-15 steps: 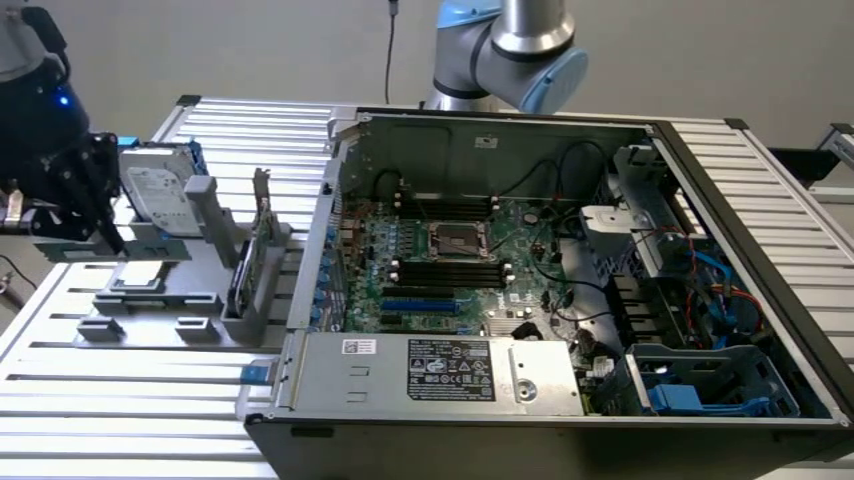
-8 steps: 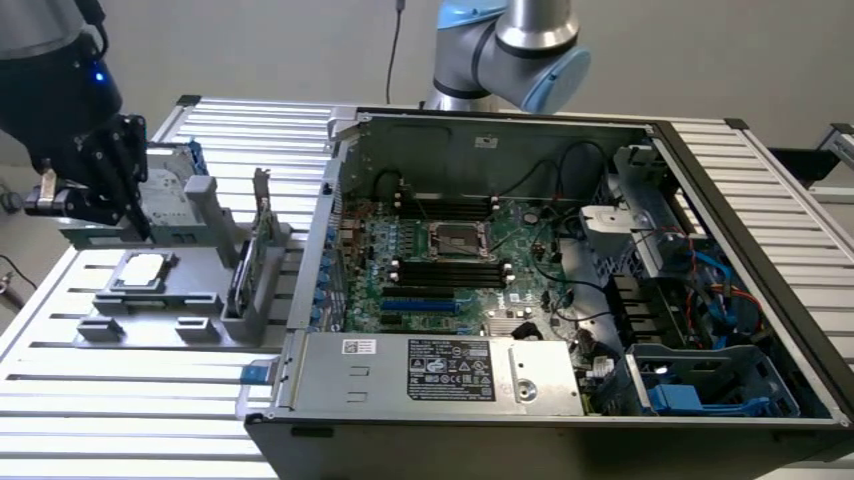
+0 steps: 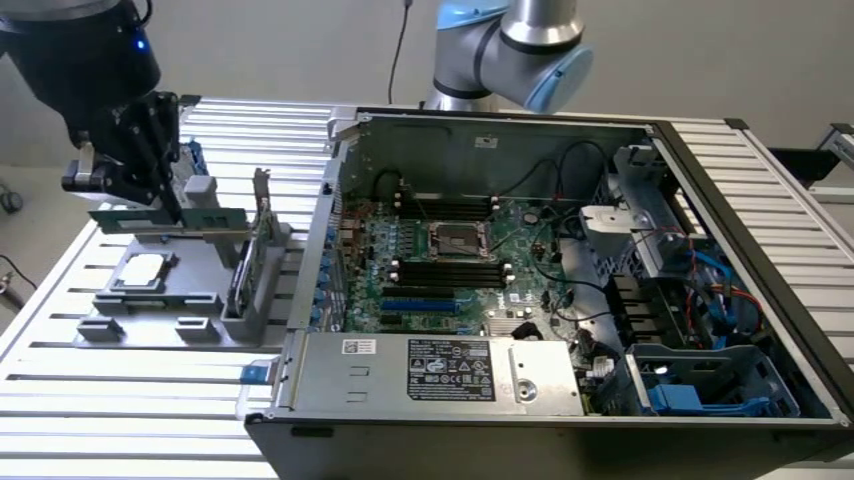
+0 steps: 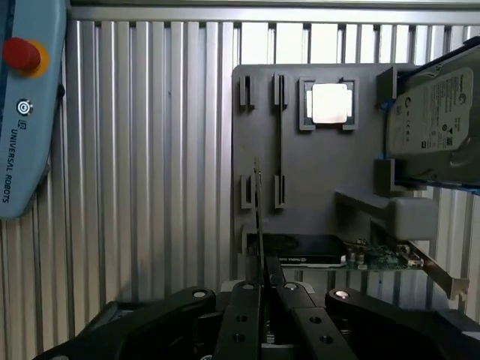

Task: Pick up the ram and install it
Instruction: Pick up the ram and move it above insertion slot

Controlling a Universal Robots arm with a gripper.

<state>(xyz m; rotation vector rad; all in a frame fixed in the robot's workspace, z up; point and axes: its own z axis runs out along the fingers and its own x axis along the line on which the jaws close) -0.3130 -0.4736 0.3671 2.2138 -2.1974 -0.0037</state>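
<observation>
My gripper (image 3: 158, 203) hangs over the grey parts holder (image 3: 200, 300) at the exterior view's left, shut on the ram (image 3: 210, 218). The ram is a long thin green stick, held level a little above the holder. In the wrist view the ram (image 4: 257, 217) shows edge-on as a thin line running out from between the two black fingers (image 4: 244, 315), above the holder's empty slot brackets (image 4: 279, 142). The open computer case (image 3: 561, 280) lies at the exterior view's right, with black memory slots (image 3: 447, 270) beside the processor socket (image 3: 451, 238).
On the holder lie a square silver processor chip (image 4: 330, 103), a hard drive (image 4: 431, 124) and a larger green card with a metal bracket (image 4: 375, 255). A blue teach pendant (image 4: 26, 112) rests on the slatted metal table (image 4: 150, 187). The arm's base (image 3: 514, 50) stands behind the case.
</observation>
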